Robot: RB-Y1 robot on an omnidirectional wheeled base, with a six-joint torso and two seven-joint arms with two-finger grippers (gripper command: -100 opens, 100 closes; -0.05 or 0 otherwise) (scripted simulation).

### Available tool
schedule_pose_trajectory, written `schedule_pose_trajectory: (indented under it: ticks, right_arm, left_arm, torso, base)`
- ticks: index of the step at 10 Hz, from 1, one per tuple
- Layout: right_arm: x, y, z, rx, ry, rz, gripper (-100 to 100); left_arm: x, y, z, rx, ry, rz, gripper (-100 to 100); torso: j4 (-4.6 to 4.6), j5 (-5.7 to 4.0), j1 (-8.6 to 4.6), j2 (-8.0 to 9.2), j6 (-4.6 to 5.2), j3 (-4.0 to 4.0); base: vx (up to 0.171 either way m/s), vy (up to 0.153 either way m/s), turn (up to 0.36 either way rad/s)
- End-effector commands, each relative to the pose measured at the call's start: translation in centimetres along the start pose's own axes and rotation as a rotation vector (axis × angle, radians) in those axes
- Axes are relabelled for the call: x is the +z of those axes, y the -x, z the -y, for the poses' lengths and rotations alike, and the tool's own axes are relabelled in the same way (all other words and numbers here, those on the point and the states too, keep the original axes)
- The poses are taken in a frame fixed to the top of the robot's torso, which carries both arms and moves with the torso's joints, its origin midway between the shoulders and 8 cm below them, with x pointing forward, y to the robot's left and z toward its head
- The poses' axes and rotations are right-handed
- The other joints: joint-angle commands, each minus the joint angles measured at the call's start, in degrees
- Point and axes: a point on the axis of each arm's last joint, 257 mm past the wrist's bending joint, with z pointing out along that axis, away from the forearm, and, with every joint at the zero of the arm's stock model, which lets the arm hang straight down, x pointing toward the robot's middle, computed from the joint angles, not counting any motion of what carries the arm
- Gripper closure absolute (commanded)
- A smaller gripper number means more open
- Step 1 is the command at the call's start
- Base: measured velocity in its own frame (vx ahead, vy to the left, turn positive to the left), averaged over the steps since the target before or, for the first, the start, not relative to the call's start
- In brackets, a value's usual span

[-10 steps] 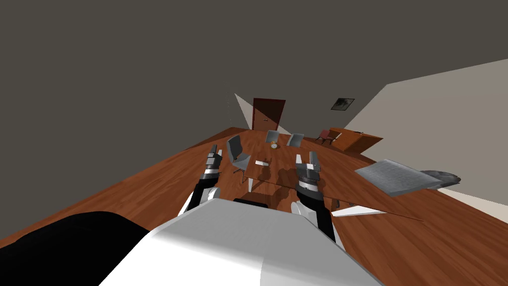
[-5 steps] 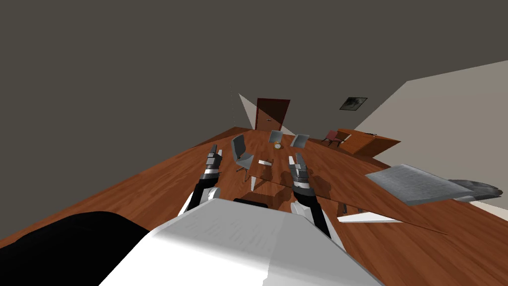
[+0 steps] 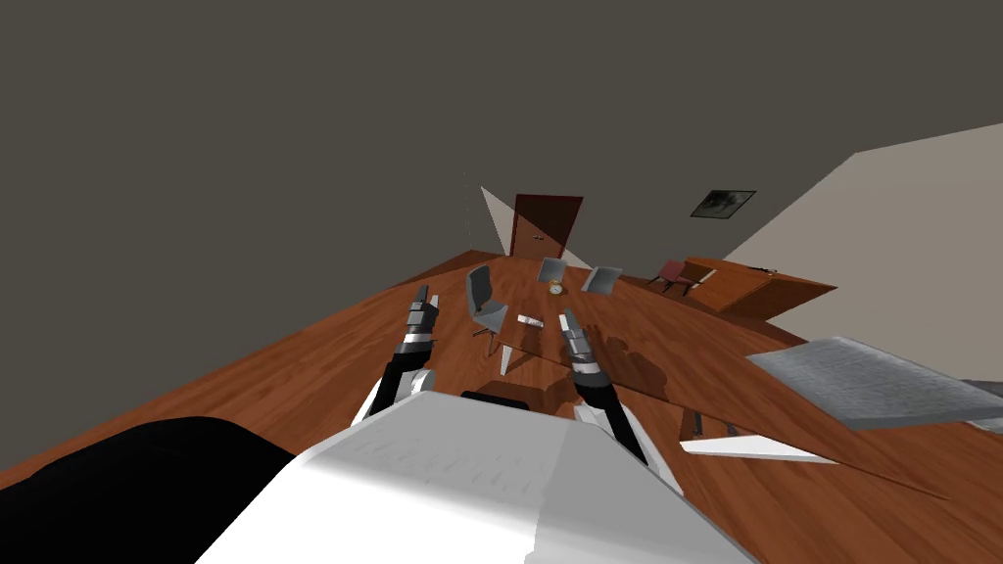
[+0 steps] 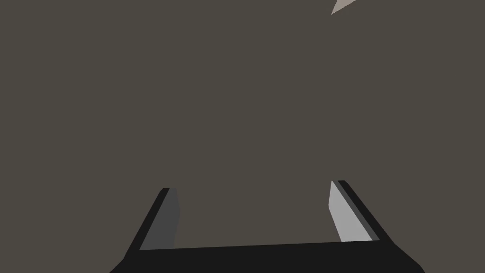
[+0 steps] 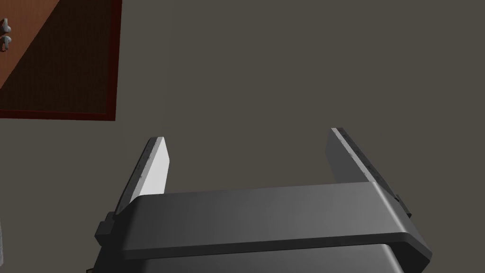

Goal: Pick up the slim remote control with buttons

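Jaws on both arms are open and hold nothing. In the wrist views the fingers of the left jaws stand spread before a plain dark grey wall. The fingers of the right jaws stand just as wide, with a dark red door on the wall beyond them.

From the head, the left forearm reaches forward over the wooden floor, left of the surface, and the left jaws end near a grey chair. The right forearm reaches over the near edge of the brown surface, which rests on white legs. A flat grey slab lies on the surface's near right part; what it is cannot be told.

The remote control is a slim white bar lying flat on the surface just beyond the right jaws and slightly to their left, apart from them. Its buttons are too small to make out.

Farther on, a small yellowish round object stands on the surface, and 2 more grey chairs stand at its far side. By the right wall are a second desk and a red chair, with a framed picture above.
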Motion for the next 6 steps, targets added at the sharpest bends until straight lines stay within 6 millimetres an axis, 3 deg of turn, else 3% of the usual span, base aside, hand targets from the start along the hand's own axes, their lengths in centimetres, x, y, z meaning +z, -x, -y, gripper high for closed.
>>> schedule_pose_trajectory:
  ticks: [1,4,5,6]
  right_arm:
    - [0.0,-0.7,1.0,-0.039,-0.014,-0.049,-100]
    - [-1.2,-3.1,4.1,-0.130,-0.058,-0.165,-100]
    - [-1.3,-3.1,4.2,-0.136,-0.058,-0.174,-100]
    - [-2.1,-4.1,5.9,-0.182,-0.081,-0.230,-100]
  left_arm:
    - [0.0,0.0,0.0,0.000,0.000,0.000,0]
    - [0.0,0.0,0.0,0.000,0.000,0.000,0]
    - [0.0,0.0,0.0,0.000,0.000,0.000,0]
    - [0.0,0.0,0.0,0.000,0.000,0.000,0]
  torso:
    - [0.00,0.00,0.00,0.00,0.00,0.00]
    - [-0.01,-0.01,-0.12,-0.10,0.03,-0.05]
    - [-0.02,-0.02,-0.13,-0.08,0.01,-0.05]
    - [-0.01,-0.02,-0.13,-0.10,0.04,-0.05]
  base:
    - [-0.051,0.046,0.042]
    - [-0.041,0.041,0.109]
    - [-0.036,0.035,0.067]
    - [-0.042,0.051,0.127]
